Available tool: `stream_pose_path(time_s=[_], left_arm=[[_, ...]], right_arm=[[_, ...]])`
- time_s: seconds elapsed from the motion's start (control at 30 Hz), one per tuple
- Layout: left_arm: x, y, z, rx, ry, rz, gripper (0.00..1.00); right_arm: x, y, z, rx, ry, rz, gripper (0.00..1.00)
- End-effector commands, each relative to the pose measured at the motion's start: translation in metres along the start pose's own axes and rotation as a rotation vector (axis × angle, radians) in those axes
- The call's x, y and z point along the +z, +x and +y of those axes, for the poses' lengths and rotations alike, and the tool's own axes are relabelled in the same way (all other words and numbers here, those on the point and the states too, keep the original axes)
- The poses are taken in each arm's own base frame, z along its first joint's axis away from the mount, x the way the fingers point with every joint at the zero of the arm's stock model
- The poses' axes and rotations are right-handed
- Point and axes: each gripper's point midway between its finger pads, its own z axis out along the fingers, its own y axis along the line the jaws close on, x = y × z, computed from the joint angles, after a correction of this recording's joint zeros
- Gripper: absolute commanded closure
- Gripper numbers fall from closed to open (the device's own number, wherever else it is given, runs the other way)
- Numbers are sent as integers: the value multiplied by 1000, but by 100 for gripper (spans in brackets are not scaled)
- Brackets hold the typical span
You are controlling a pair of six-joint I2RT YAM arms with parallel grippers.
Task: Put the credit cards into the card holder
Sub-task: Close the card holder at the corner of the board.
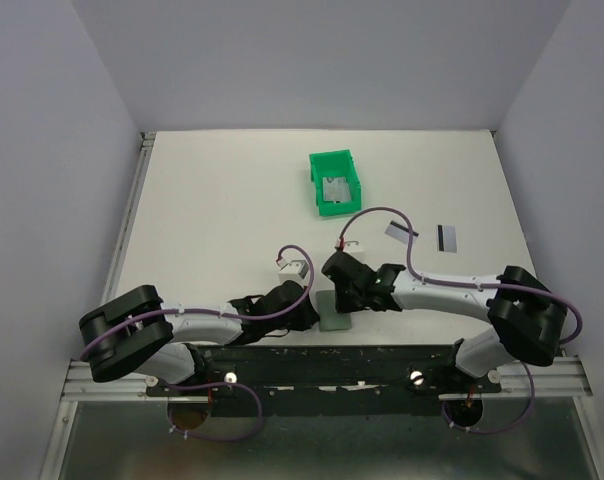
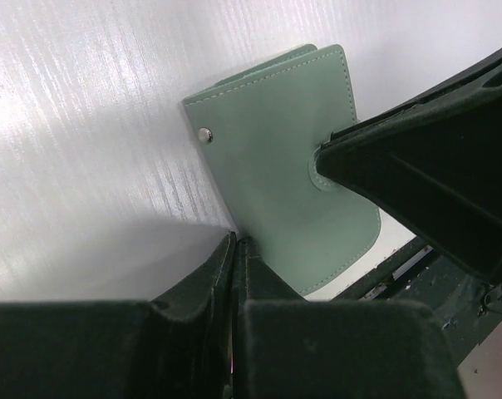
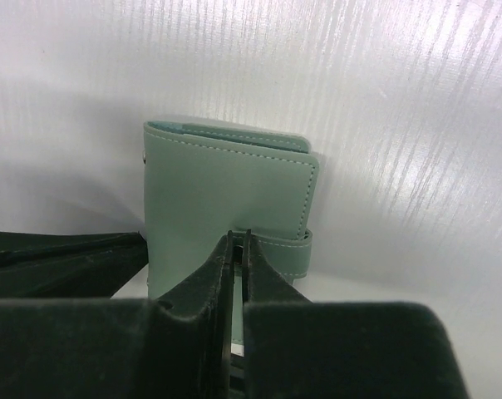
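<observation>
Presently found card holder (image 1: 332, 310) (image 2: 292, 166) (image 3: 226, 191) lying folded at near edge of table (image 1: 212, 220), between both arms. Noted left gripper (image 1: 307, 300) (image 2: 234, 249) pinched shut on its corner, right gripper (image 1: 340, 285) (image 3: 238, 241) clamped on its strap edge. Counted credit cards (image 1: 446, 238): one inside green bin (image 1: 330, 156), two flat on table, well apart from holder.

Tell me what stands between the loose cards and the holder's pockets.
The holder is folded shut, its strap wrapped over the edge, so it bars its own pockets. The right gripper and its arm also lie between it and the two loose cards.
</observation>
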Motion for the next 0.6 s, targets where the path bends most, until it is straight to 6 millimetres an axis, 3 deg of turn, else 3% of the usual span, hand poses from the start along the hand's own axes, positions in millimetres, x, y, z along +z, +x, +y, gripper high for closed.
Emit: stream_pose_path(time_s=[0.0,0.17,0.23,0.33,0.57], left_arm=[[3,15,15,15,-49,51,89],[3,15,15,15,-47,49,88],[2,14,15,15,-48,46,88],[0,11,14,21,-54,41,88],[-13,-15,3,65,-73,-17,88]], right_arm=[[21,80,-40,-28,178,224,92],[24,92,-43,-21,198,233,94],[21,87,-42,-17,191,205,92],[5,56,-33,-17,147,79,85],[-66,-46,-1,1,28,-263,66]])
